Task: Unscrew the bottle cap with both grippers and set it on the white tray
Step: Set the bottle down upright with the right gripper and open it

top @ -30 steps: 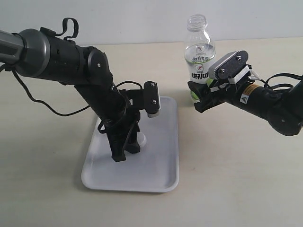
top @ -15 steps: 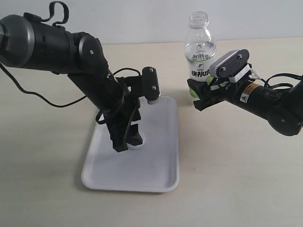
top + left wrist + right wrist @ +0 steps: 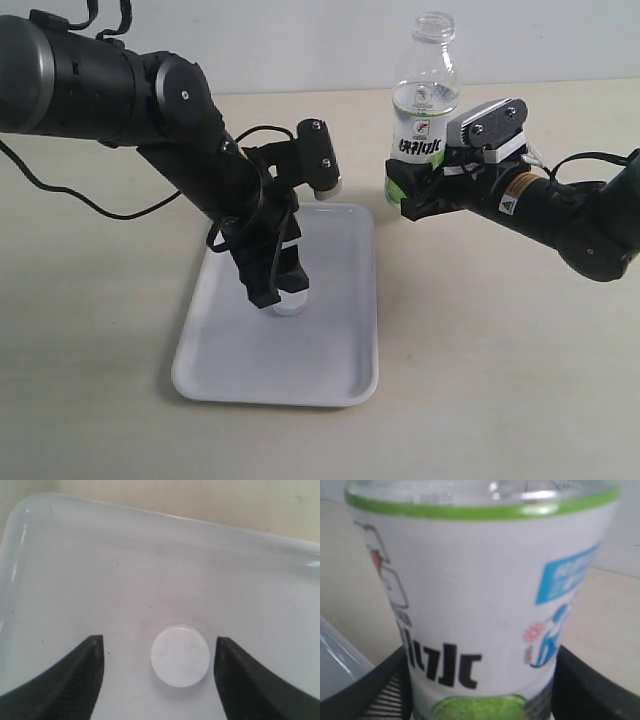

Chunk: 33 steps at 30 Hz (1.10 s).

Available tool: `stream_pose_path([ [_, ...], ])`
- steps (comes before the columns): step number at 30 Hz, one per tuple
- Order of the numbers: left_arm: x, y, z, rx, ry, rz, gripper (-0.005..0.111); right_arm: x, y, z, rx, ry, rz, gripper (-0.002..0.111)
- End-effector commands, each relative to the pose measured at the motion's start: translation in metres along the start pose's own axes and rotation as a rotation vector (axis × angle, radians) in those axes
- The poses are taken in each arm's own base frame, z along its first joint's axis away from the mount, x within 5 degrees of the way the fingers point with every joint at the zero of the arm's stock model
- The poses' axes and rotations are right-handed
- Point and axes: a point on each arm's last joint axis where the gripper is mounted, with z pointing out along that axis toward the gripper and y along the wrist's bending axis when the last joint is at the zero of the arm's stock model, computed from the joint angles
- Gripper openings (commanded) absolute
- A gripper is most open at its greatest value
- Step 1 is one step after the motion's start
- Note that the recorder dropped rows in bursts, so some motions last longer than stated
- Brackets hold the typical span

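- Exterior view: the white tray (image 3: 335, 350) lies on the pale table (image 3: 500, 380), at about 7 o'clock from the middle of the scene.
- The left gripper (image 3: 278, 292), all black, points down over the tray. Its tips are close above the bottle cap (image 3: 291, 307), which shows as a small white disc on the tray floor, toward 12 o'clock of the tray's centre.
- From this side I cannot tell how wide the left jaws stand.
- The bottle (image 3: 425, 95) stands upright at about 1 o'clock from the scene's middle, its mouth open, well apart from the cap and off the tray at the tray's 2 o'clock.
- The right gripper (image 3: 412, 192), with the white block and warning sticker, reaches in from 3 o'clock and clasps the bottle low on its label. The bottle's base is partly hidden behind it.
- Left wrist view: the bottle cap (image 3: 180, 655) lies flat, top up, on the tray's glossy floor (image 3: 150, 570).
- The left gripper (image 3: 158, 646) has its jaws spread wide. The two black fingers (image 3: 75, 680) flank the cap with a clear gap on each side, touching nothing.
- Right wrist view: the bottle (image 3: 480, 600) fills the picture, with its white label, green band, dark characters and lime picture.
- The right gripper (image 3: 480, 692) has its jaws pinching the bottle. A black finger (image 3: 370, 692) presses against each side of the label.
- A rounded corner of the white tray (image 3: 335, 667) shows beside one finger.
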Motion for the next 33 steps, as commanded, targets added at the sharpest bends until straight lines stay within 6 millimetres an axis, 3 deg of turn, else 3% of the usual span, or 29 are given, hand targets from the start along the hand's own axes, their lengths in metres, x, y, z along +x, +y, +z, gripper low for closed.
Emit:
stream_pose_path([
  [1,-0.0048,-0.0007,-0.0062,-0.015,-0.024,-0.012,0.062,-0.0047,-0.0013,0.0017,-0.006,-0.033,0.005,0.0],
  [10,-0.0053,0.0,-0.0062,-0.024,-0.029,-0.013,0.062,0.0016,-0.0038,0.0038,0.014,0.007,0.019,0.003],
  [12,-0.0053,0.0,-0.0062,-0.024,-0.029,-0.013,0.062,0.002,-0.0053,0.0038,0.03,0.006,0.029,0.011],
  [19,-0.0053,0.0,-0.0062,-0.024,-0.029,-0.013,0.062,0.002,-0.0056,0.0038,0.033,0.005,0.031,0.057],
  [22,-0.0053,0.0,-0.0062,-0.024,-0.029,-0.013,0.062,0.002,-0.0056,0.0038,0.033,0.005,0.031,0.07],
  [33,-0.0053,0.0,-0.0062,-0.024,-0.029,-0.013,0.062,-0.0051,-0.0089,0.0028,0.069,-0.027,0.048,0.084],
])
